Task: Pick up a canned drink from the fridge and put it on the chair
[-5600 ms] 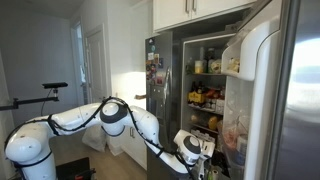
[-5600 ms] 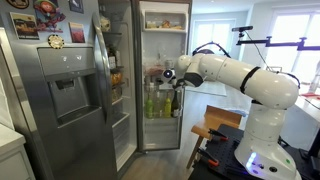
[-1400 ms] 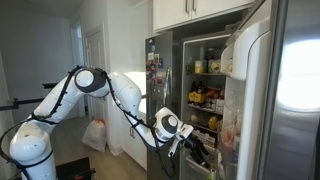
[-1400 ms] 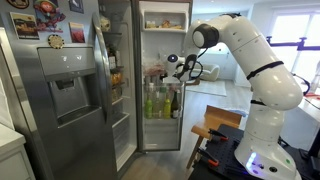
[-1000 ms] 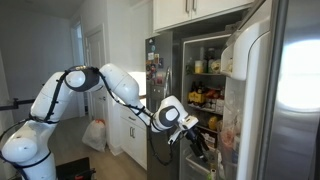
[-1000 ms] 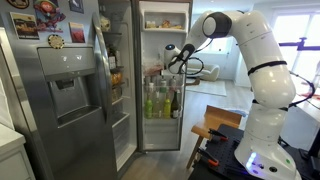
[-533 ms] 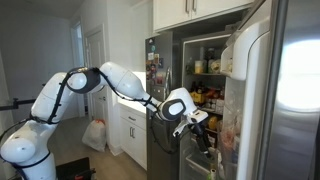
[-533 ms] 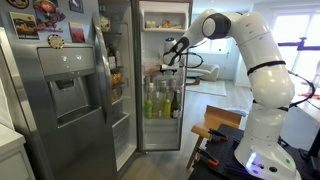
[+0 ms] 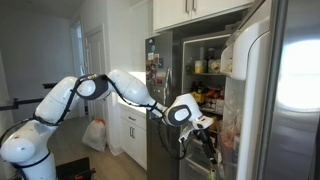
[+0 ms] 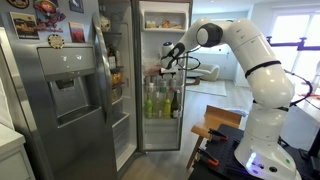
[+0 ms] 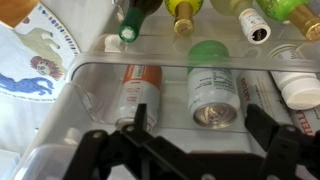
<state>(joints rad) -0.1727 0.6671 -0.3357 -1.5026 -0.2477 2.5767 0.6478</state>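
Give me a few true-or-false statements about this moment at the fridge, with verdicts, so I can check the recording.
1. One door of the fridge stands open. True.
2. The gripper is shut on a can. False: its fingers are spread and hold nothing.
3. In the wrist view a green-and-white can sits beside a red-and-white can. True.
4. The gripper is reaching into the white cabinets. False: in both exterior views it is at the fridge's open compartment.
5. Bottles show beyond the cans in the wrist view. True.
6. Only one can is in front of the gripper. False: at least two sit side by side.
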